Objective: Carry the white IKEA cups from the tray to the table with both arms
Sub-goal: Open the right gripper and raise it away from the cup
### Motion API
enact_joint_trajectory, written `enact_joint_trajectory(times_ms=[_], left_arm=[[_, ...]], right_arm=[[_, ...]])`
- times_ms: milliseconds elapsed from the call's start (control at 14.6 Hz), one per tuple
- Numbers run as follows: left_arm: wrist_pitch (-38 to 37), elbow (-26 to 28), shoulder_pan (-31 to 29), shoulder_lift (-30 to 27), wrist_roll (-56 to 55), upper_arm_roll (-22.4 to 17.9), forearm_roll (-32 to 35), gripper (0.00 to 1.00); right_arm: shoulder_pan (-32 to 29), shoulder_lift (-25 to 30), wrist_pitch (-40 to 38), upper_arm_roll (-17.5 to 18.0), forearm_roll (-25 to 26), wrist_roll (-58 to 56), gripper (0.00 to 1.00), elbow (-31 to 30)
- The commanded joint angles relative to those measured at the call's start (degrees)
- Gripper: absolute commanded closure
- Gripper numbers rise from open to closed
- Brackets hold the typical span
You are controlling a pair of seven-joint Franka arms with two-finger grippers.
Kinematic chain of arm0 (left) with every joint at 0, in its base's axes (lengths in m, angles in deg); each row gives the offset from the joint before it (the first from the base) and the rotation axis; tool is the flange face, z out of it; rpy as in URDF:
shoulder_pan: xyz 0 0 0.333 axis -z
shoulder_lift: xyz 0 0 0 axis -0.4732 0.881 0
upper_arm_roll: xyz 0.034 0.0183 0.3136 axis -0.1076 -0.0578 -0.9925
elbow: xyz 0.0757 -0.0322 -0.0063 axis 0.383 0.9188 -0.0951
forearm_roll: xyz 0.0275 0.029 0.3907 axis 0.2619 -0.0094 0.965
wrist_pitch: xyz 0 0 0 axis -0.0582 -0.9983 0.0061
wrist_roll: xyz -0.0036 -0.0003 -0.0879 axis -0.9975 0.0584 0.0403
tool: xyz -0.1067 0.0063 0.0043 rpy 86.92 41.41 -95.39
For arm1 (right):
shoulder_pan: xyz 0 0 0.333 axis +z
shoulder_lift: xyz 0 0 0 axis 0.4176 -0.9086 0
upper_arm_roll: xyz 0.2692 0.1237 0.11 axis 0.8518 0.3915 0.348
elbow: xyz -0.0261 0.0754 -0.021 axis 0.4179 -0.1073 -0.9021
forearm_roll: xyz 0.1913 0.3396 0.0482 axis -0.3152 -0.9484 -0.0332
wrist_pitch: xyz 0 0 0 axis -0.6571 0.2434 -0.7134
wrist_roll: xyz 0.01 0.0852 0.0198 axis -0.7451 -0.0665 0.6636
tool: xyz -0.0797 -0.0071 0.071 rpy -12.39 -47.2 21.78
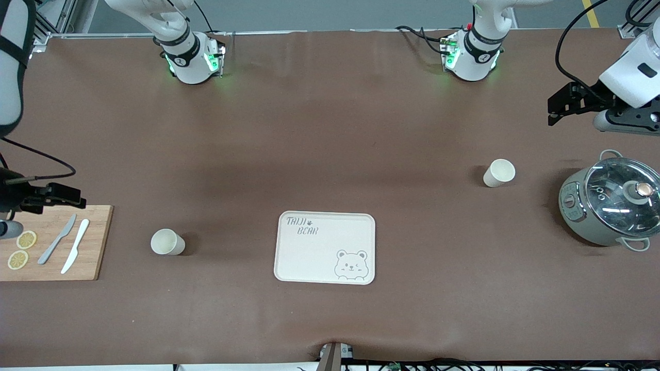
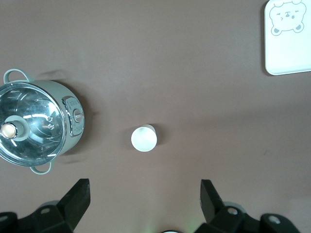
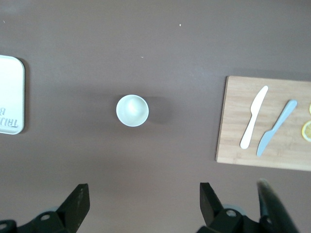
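- The left gripper (image 2: 145, 204) hung with its jaws spread wide and empty, raised over the table (image 1: 330, 129) at the left arm's end, above the ground between the pot (image 1: 611, 206) and the table's edge by the bases.
- Its wrist view looked straight down on one white cup (image 2: 144, 138), upright and open-mouthed on the table, beside the pot and well apart from the tray (image 1: 325, 247).
- The right gripper (image 3: 145, 204) was likewise wide and empty, over bare table beside the cutting board (image 1: 56, 242) at the right arm's end.
- The other white cup (image 3: 132, 110) stood upright on the table between the tray and the cutting board, level with the tray.
- The tray itself lay bare, so by my judgement both cups were already off it and nothing remained to lift.
- Each cup stood nearer its own arm; being round, neither has a long axis to favour.
- Hard to read: the right gripper's fingers were close to the front view's edge, and two knives (image 1: 67, 245) and lemon slices (image 1: 20, 250) lay on the board beside it.
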Motion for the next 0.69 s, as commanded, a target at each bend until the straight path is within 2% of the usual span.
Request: enact_joint_trajectory(times_ms=[0,206,619], left_arm=[[0.1,-0.5,-0.3,0.2,-0.2,-0.1,-0.8,0.00],[0.1,-0.5,-0.3,0.2,-0.2,-0.1,-0.7,0.00],[0.1,-0.5,-0.3,0.2,-0.4,-0.1,-0.7,0.00]], right_arm=[[1.6,2.9,-1.0,0.6,1.2,4.5,0.00,-0.3],[2.3,4.9,-1.0,0.7,3.5,4.6,0.00,-0.3],[0.9,6.8,-3.9,0.3,3.5,5.0,0.00,-0.8]])
